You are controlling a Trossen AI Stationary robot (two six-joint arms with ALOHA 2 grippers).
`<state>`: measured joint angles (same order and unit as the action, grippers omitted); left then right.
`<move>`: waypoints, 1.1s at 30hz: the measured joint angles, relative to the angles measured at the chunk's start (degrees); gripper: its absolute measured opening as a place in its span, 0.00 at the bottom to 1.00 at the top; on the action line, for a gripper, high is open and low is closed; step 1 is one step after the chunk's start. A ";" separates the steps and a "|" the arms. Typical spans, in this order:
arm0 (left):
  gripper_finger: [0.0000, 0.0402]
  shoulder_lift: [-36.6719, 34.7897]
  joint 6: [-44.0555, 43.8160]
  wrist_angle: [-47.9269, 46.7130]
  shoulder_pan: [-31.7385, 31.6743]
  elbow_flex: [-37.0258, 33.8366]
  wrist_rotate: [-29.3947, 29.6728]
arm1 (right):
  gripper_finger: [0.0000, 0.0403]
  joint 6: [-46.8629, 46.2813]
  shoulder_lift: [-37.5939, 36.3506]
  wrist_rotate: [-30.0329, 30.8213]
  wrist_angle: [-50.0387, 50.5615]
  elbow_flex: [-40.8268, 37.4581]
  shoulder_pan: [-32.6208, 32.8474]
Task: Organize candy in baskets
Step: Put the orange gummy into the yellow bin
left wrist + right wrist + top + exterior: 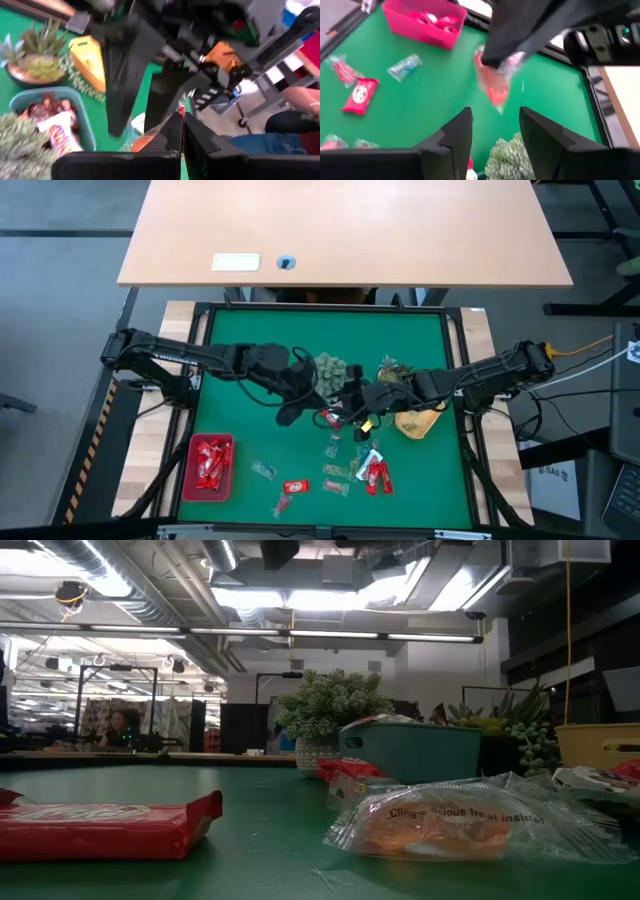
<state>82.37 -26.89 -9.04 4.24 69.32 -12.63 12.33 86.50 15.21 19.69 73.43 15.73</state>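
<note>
I judge the step in hand to be carrying one sweet to a dish. My left gripper point(290, 414) is pinched shut on a clear-wrapped orange-red candy point(492, 82), which dangles below its fingertips in the right wrist view, above the green mat point(240, 430). To do this well I would keep the pinch firm, since only the crinkly wrapper edge seems caught, and lift clear of the spiky green plant ornament point(330, 370) before swinging over. Which dish suits this sweet I cannot tell for sure; the red rectangular basket point(212, 467) at the near left already holds shiny red wrappers, and the pale blue translucent basket point(86, 131) holds brownish pieces.

The left arm reaches from the left edge, elbow bent, wrist over mid-table. My right gripper point(352, 416) hovers just beside it, fingers spread apart and empty, arm stretched in from the right past the yellow-orange rounded basket point(420, 423). The two wrists are close, so I would move one at a time. Loose wrapped candies point(372, 470) lie scattered on the near half.
</note>
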 joint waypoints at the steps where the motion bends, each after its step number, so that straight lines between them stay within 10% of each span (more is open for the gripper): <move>1: 0.00 0.00 0.01 1.00 0.18 0.00 0.05 | 0.41 0.35 0.00 -0.49 -0.71 0.00 0.00; 13: 0.00 0.00 0.02 2.91 0.67 0.00 0.07 | 0.39 1.72 0.00 -0.87 -5.37 0.00 0.04; 33: 0.00 0.00 0.17 2.65 0.71 0.00 2.90 | 0.02 3.40 0.00 -4.74 -4.78 0.00 -0.02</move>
<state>82.37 -26.72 -6.39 4.95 69.32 -9.73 15.73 86.50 10.47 14.91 73.43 15.70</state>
